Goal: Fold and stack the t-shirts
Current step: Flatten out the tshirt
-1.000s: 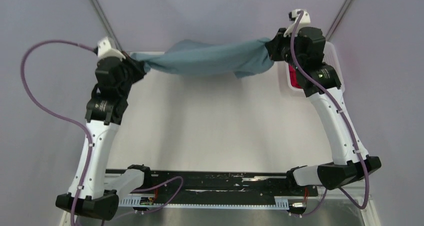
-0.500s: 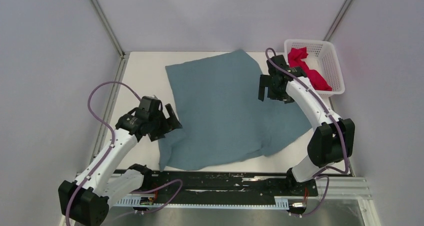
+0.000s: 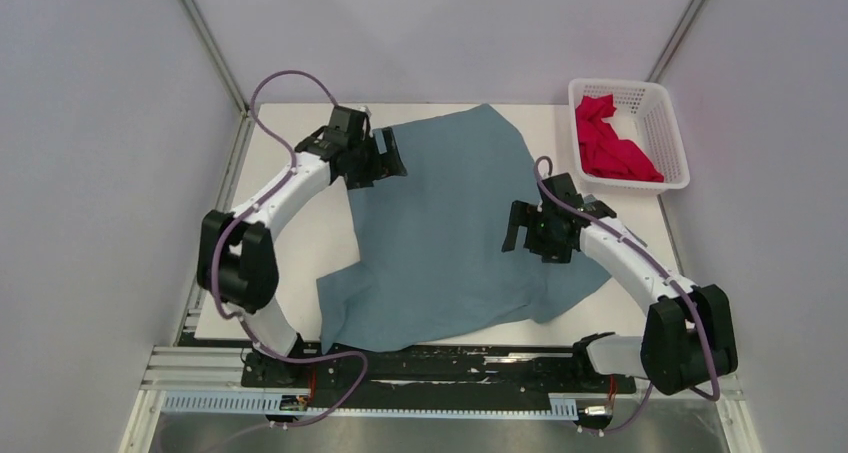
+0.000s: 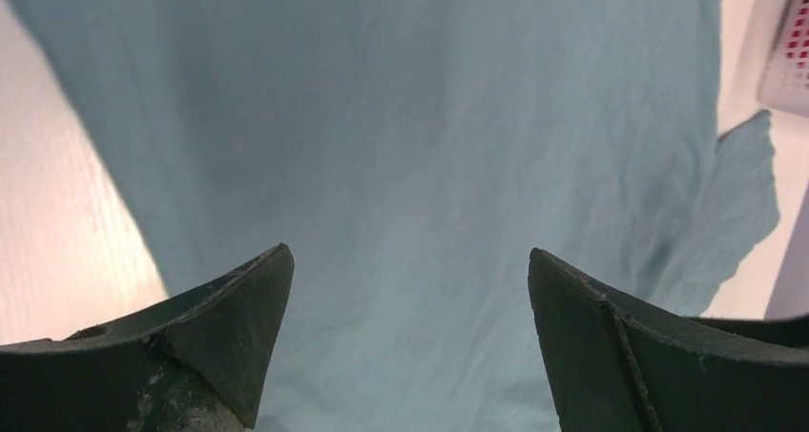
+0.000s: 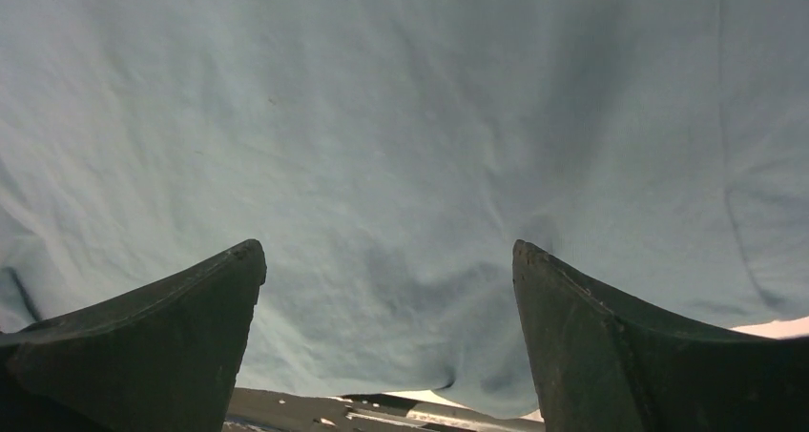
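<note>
The blue-grey t-shirt (image 3: 450, 233) lies spread over the middle of the white table, and it fills the left wrist view (image 4: 420, 136) and the right wrist view (image 5: 401, 136). The crimson-pink t-shirt (image 3: 608, 145) sits crumpled in the white basket (image 3: 667, 115) at the back right. My left gripper (image 3: 392, 158) hovers open over the blue shirt's far left corner, nothing between its fingers (image 4: 229, 337). My right gripper (image 3: 518, 227) stands open over the shirt's right half, empty too.
The basket's corner (image 4: 792, 51) shows at the top right of the left wrist view. A black rail (image 3: 430, 358) runs along the table's near edge, and the shirt's front hem reaches it. Bare table (image 3: 300, 243) lies left of the shirt.
A second ago both grippers held the blue shirt stretched in the air at the back. They let it go and it now lies flat. Since then the left arm swung to the far left corner, the right drew nearer.
</note>
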Available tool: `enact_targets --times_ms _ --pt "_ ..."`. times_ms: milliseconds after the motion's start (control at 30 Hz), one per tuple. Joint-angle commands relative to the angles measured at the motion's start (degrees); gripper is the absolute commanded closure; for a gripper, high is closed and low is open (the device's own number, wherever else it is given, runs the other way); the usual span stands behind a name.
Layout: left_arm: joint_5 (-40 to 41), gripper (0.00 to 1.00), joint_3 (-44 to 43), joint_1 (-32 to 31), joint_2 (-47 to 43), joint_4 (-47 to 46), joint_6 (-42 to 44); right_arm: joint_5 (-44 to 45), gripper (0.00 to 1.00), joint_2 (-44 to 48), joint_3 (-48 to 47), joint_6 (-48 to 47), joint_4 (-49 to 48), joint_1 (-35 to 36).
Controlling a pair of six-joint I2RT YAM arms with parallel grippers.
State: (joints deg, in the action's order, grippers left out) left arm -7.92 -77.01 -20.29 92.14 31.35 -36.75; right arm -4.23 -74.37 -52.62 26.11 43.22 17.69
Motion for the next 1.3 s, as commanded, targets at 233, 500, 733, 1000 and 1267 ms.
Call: enact_targets --times_ms 233,500,733,1000,1267 --pt "-6.66 0.0 -10.72 0.48 22.09 -1.19 3.76 0.49 0.0 -11.96 2.71 6.84 -15.03 -0.12" --pt "-4.66 0.0 6.92 1.83 16.57 -5.28 -0.56 0.77 0.0 -32.4 -12.57 3.48 -16.85 -0.28" --pt "-7.22 0.0 21.93 0.35 4.72 -6.96 -5.24 -4.68 0.0 -54.59 -44.5 -4.55 -15.2 -0.24" --pt "-16.77 0.0 21.44 -7.43 7.13 -18.29 -11.48 -2.54 0.0 -75.0 -80.39 -12.65 -11.48 -0.27" --pt "-16.35 0.0 3.4 -11.44 17.09 -19.34 -14.33 -0.89 0.0 -76.96 -88.1 -17.04 -22.48 -1.4"
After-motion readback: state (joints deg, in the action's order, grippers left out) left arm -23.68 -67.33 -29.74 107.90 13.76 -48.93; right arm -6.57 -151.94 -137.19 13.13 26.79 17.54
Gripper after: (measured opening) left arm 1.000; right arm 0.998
